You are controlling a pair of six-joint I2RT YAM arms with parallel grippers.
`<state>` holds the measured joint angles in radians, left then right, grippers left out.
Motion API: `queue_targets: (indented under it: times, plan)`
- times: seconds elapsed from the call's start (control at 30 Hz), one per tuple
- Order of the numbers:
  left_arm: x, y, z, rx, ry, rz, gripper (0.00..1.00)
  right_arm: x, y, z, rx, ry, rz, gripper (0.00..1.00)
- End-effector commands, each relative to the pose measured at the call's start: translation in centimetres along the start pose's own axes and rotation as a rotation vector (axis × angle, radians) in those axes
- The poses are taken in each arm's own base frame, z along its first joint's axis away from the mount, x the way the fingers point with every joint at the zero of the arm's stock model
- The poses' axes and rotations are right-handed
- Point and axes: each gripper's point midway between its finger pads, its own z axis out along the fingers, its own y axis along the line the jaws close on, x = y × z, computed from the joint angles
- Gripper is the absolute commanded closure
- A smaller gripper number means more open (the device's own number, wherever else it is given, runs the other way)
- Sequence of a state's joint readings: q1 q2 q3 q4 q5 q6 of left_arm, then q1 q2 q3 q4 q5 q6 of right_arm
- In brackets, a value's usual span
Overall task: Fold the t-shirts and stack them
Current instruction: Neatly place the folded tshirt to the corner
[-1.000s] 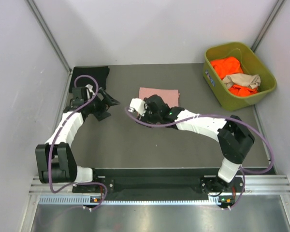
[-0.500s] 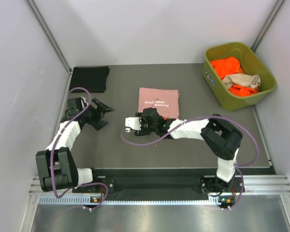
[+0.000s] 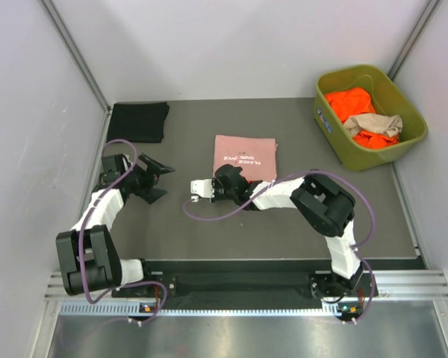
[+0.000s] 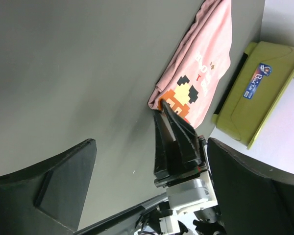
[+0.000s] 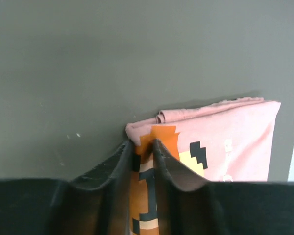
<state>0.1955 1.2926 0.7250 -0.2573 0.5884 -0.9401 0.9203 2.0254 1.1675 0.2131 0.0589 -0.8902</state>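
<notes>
A dusty pink t-shirt lies folded on the dark table, its pixel print facing up. My right gripper is at its near-left corner. In the right wrist view the right gripper is shut, with the printed corner of the pink t-shirt pinched between its jaws. A black t-shirt lies folded at the back left. My left gripper hovers left of the pink t-shirt, open with nothing in it. The left wrist view looks across at the pink t-shirt and the right gripper.
An olive-green bin stands at the back right and holds an orange t-shirt and a tan t-shirt. The same bin shows in the left wrist view. Grey walls close in both sides and the back.
My right gripper drew back to the pink t-shirt's near-left corner and closed on it. The left arm pulled back to the left, still open.
</notes>
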Motion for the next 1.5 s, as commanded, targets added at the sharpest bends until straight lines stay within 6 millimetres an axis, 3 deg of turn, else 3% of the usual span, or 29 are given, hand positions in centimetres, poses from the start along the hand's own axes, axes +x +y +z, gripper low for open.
queue_targets:
  times: [0.0, 0.13, 0.27, 0.37, 0.4, 0.47, 0.57, 0.67, 0.7, 0.77, 0.83, 0.87, 1.0, 1.07, 1.3, 1.47]
  plan:
    - [-0.8, -1.4, 0.5, 0.061, 0.002, 0.003, 0.01, -0.5, -2.0, 0.2, 0.014, -0.036, 0.026, 0.82]
    - [-1.5, -1.0, 2.0, 0.044, 0.015, -0.028, 0.01, -1.1, -2.4, -0.4, -0.012, -0.069, 0.073, 1.00]
    - [-1.7, -1.7, 4.2, 0.058, 0.064, -0.089, 0.01, -2.4, -4.1, -1.2, -0.004, -0.117, 0.153, 1.00]
    - [-1.5, -2.3, 6.4, 0.048, 0.092, -0.096, 0.01, -2.6, -5.3, -1.9, 0.016, -0.129, 0.181, 1.00]
    - [-1.5, -3.2, 6.9, 0.057, 0.098, -0.091, 0.01, -2.7, -5.5, -2.0, 0.015, -0.135, 0.185, 1.00]
    - [-1.3, -3.1, 8.3, 0.046, 0.114, -0.119, 0.01, -2.6, -6.2, -2.6, 0.022, -0.138, 0.198, 1.00]
    - [-1.4, -5.0, 10.3, 0.090, 0.121, -0.151, 0.01, -2.7, -7.0, -3.4, 0.027, -0.153, 0.217, 1.00]
    - [-1.0, -4.9, 12.7, 0.061, 0.145, -0.157, 0.01, -3.1, -7.5, -4.2, 0.032, -0.172, 0.230, 1.00]
    - [-1.6, -4.9, 13.7, 0.056, 0.141, -0.165, 0.01, -3.2, -7.6, -4.4, 0.033, -0.178, 0.235, 1.00]
    - [-0.5, -6.2, 15.2, 0.056, 0.159, -0.138, 0.01, -3.2, -7.9, -4.7, 0.040, -0.184, 0.246, 1.00]
    - [0.1, -5.5, 16.8, 0.030, 0.180, -0.148, 0.01, -3.4, -8.1, -4.8, 0.039, -0.193, 0.253, 1.00]
    - [0.2, -6.6, 17.4, 0.053, 0.178, -0.146, 0.01, -3.6, -8.1, -4.8, 0.036, -0.198, 0.257, 1.00]
    - [0.9, -6.9, 20.0, 0.050, 0.197, -0.160, 0.01, -3.9, -8.6, -5.0, 0.037, -0.212, 0.268, 1.00]
    - [1.5, -7.5, 20.7, 0.034, 0.218, -0.157, 0.01, -4.3, -8.8, -5.2, 0.038, -0.227, 0.277, 1.00]
    - [2.8, -4.5, 21.9, -0.124, 0.201, -0.186, 0.01, -4.2, -10.3, -6.2, 0.068, -0.252, 0.316, 1.00]
    - [3.8, -4.4, 22.5, -0.139, 0.211, -0.181, 0.01, -4.3, -11.1, -6.9, 0.088, -0.271, 0.329, 1.00]
